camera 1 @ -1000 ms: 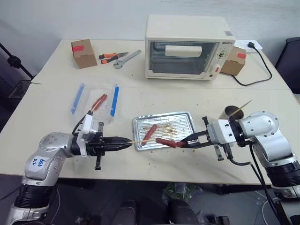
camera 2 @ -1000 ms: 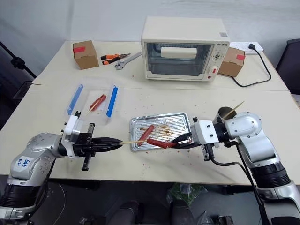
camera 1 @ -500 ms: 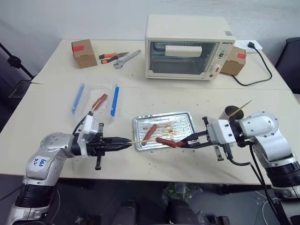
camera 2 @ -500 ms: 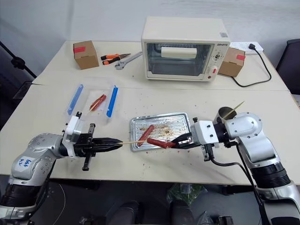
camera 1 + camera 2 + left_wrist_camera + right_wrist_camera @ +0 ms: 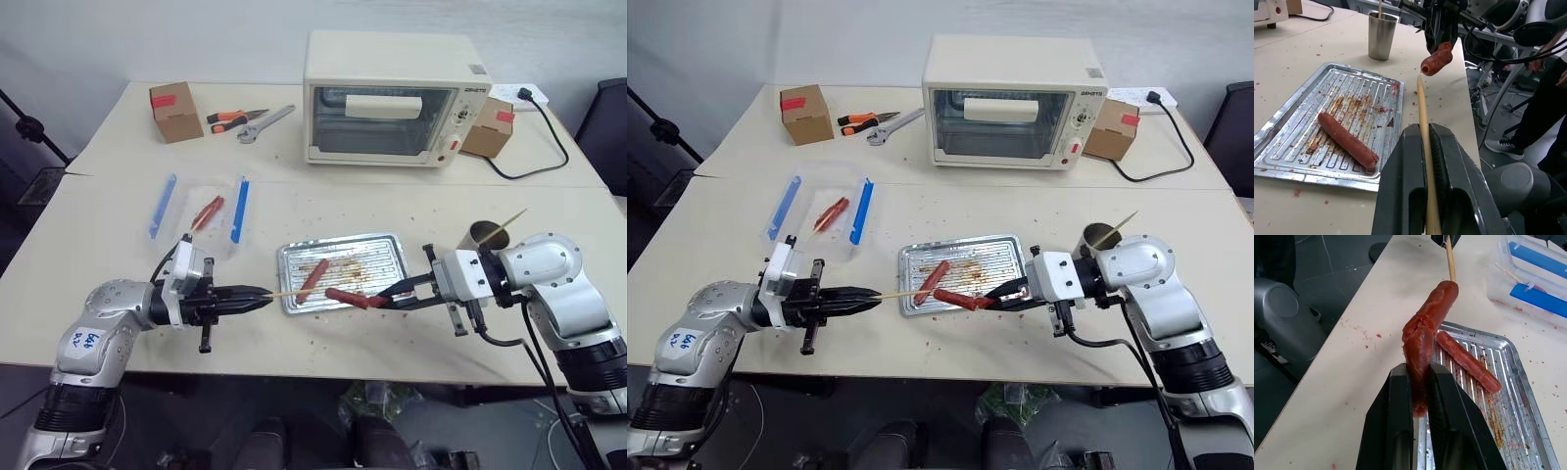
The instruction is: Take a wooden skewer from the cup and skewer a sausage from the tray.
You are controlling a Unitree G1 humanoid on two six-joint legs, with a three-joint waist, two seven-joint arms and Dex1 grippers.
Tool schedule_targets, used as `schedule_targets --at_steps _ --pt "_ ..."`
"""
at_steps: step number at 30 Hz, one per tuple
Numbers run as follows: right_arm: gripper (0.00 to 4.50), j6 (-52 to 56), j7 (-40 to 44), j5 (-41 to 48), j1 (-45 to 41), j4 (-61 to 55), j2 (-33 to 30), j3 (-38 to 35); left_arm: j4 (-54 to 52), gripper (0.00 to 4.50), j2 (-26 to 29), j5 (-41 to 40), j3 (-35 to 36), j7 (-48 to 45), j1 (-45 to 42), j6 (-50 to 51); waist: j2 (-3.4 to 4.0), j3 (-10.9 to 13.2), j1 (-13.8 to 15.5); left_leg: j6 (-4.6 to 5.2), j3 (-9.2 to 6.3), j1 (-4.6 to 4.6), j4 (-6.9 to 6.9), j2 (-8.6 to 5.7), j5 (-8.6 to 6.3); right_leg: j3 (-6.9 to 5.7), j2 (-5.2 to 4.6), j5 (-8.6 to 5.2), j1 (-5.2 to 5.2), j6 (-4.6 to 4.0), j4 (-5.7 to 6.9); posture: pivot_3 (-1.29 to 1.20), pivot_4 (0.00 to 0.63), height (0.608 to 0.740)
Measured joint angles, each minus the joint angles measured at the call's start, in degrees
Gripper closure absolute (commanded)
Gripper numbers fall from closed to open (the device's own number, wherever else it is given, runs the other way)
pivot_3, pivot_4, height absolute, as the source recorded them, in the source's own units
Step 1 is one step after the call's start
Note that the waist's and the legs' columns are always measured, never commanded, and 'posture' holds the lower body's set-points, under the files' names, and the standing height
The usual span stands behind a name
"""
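Pale wooden skewer [image 5: 289,292], level, clamped in the closed left gripper [image 5: 263,293], its point aimed rightward over the near-left part of the tray [image 5: 387,241]. To its right, the dark red-brown sausage [image 5: 346,297], pinched in the right gripper [image 5: 382,297], hangs above the tray's near edge, just beyond the tip, apparently untouched. Far right: cup [image 5: 482,234].

3 sausages [image 5: 346,297]; 3 skewers [image 5: 291,292]; 2 boxes [image 5: 175,111]; 1 tray [image 5: 382,269]

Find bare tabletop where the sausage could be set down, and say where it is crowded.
Free: the table between the box and the plastic box, and between tray and oven. Crowded: between both grippers, over the tray's front edge.
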Motion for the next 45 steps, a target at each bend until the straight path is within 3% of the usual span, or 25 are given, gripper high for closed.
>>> schedule_targets --at_steps 45 --pt "4.27 3.95 -1.28 -0.46 -2.15 -1.62 1.01 1.79 -1.76 4.5 -4.19 1.12 -6.09 -0.14 -3.48 1.23 0.0 0.0 0.11 0.0 -0.01 0.0 0.09 -0.04 0.0 0.0 -0.01 0.0 0.0 0.0 0.09 0.0 0.15 0.74"
